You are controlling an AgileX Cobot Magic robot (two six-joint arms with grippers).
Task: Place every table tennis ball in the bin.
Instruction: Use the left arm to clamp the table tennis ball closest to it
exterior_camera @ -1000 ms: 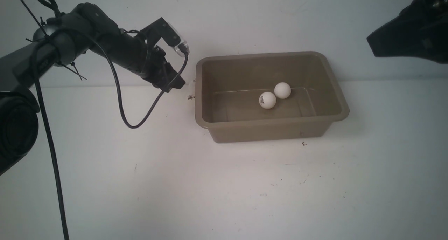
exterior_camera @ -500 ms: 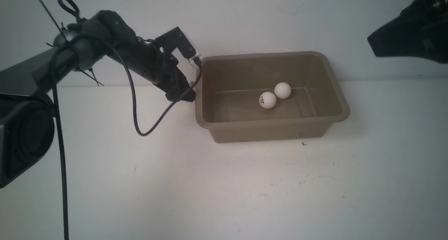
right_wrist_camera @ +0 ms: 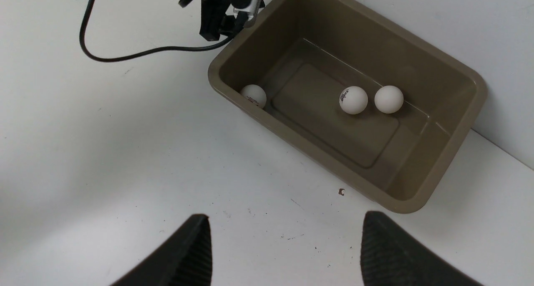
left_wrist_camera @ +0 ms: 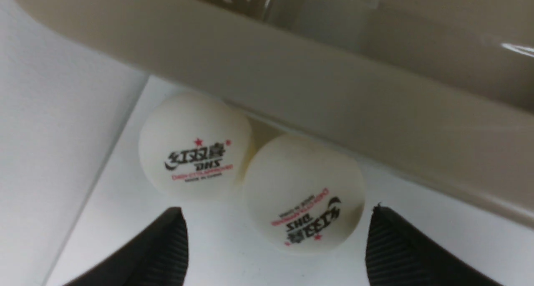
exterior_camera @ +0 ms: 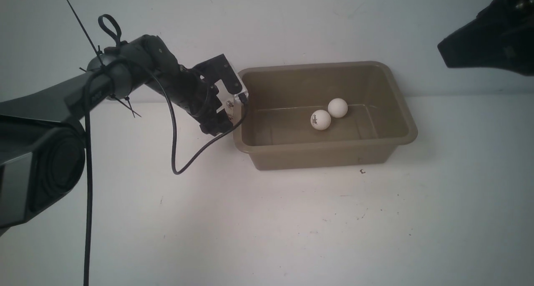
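Taupe plastic fills the left wrist view: the outer wall of the bin (left_wrist_camera: 317,94), with two balls on the table (left_wrist_camera: 217,252) tucked against it under the flared rim, touching each other. Over the last second the left arm has mostly dropped, staying beside the bin's left wall. The left gripper (left_wrist_camera: 277,211) has gone from nearly closed to spread wide, and it holds nothing. The nearer ball (left_wrist_camera: 302,192) sits between the open fingers, just ahead of their tips; the farther ball (left_wrist_camera: 194,146) lies off toward one finger. The right gripper (right_wrist_camera: 285,219) hangs high over the table, fingers apart and empty, unmoved. Its view shows three balls already inside: a corner ball (right_wrist_camera: 253,95) near the left arm and a pair (right_wrist_camera: 353,100) mid-floor, which have barely shifted

The step in hand looks like a reach for the nearer ball, with three in and two left. The risk, I judge, is the rim overhang and the touching neighbour: closing could roll either ball along the wall, so the fingers should go lower and straddle only one
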